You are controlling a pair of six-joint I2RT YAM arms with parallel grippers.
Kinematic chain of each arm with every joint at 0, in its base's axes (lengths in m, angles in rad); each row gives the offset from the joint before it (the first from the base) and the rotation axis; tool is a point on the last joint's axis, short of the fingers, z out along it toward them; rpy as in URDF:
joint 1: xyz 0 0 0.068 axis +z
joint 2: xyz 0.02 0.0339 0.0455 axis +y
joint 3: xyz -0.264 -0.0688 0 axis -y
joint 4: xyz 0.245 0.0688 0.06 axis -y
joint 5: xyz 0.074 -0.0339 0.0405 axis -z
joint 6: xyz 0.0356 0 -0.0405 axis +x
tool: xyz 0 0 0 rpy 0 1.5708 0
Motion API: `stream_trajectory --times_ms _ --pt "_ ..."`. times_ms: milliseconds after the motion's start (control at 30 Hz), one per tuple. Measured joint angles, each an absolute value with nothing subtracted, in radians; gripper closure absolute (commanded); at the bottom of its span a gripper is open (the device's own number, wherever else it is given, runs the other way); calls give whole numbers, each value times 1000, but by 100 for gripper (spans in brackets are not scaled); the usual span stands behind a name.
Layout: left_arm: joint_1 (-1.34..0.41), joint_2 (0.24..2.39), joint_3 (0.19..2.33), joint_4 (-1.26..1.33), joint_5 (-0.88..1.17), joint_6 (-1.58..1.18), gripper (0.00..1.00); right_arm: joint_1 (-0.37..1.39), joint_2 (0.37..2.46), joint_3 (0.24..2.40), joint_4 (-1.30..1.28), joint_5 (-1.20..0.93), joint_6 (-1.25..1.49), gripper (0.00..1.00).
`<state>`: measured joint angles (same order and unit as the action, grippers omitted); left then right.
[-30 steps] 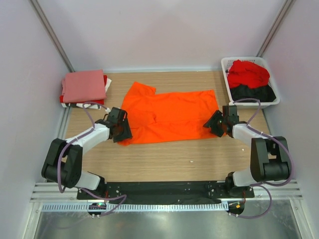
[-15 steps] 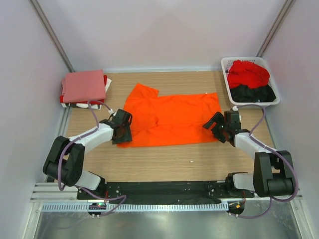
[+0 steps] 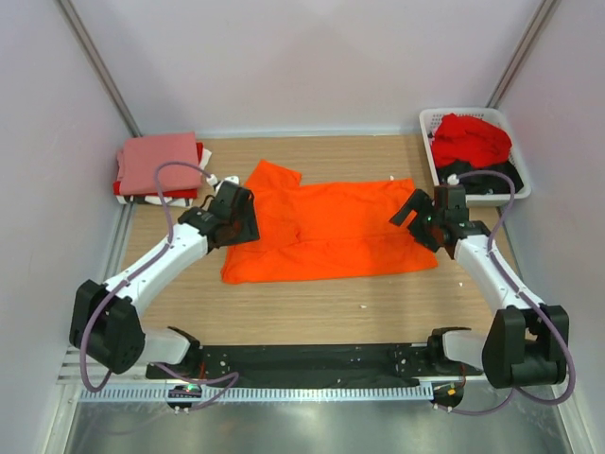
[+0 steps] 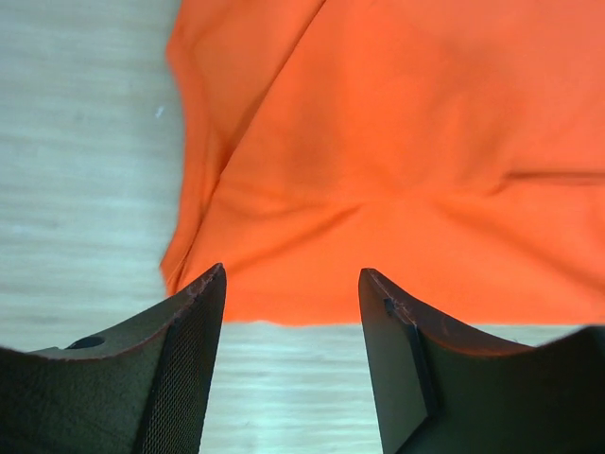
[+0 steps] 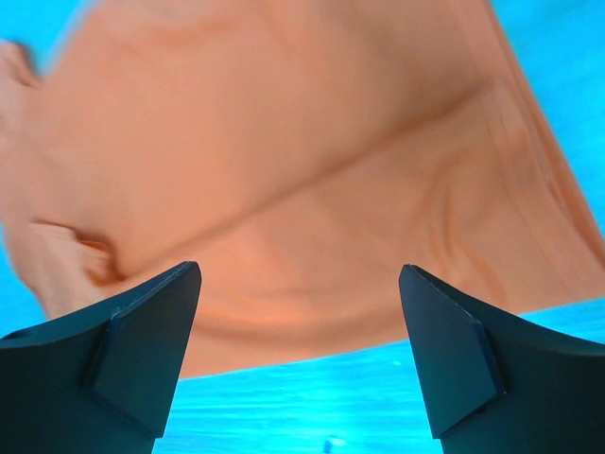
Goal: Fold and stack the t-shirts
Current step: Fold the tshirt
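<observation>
Lying spread across the middle of the pale wood-grain table (image 3: 312, 312), the orange t-shirt (image 3: 321, 232) is soft matte cloth, rumpled into shallow creases, with one short sleeve poking out at its far-left corner. The left gripper (image 3: 236, 216) hangs over its left edge and the right gripper (image 3: 418, 219) over its right edge, both with dark wedge-shaped jaws spread wide, gripping nothing. A salmon-pink t-shirt (image 3: 159, 163) tops a flat folded stack far left; a crumpled red t-shirt (image 3: 470, 140) and a black t-shirt (image 3: 492, 176) fill the white slatted basket (image 3: 426, 142).
</observation>
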<state>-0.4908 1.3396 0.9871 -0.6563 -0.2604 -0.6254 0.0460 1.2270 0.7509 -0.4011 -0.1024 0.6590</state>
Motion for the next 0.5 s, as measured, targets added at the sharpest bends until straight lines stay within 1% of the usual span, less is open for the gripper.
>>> stream_trajectory --times_ms 100,200,367,500 --pt "-491 1365 1042 -612 -235 -625 40 46 1201 834 -409 -86 648 7" --pt "-491 1445 1047 -545 -189 -625 41 46 1226 864 -390 -74 645 7" --pt "-491 1615 1036 -456 -121 -625 43 46 1377 848 -361 -32 622 7" --pt "-491 1682 991 -406 -100 -625 43 41 1466 804 -346 4 605 8"
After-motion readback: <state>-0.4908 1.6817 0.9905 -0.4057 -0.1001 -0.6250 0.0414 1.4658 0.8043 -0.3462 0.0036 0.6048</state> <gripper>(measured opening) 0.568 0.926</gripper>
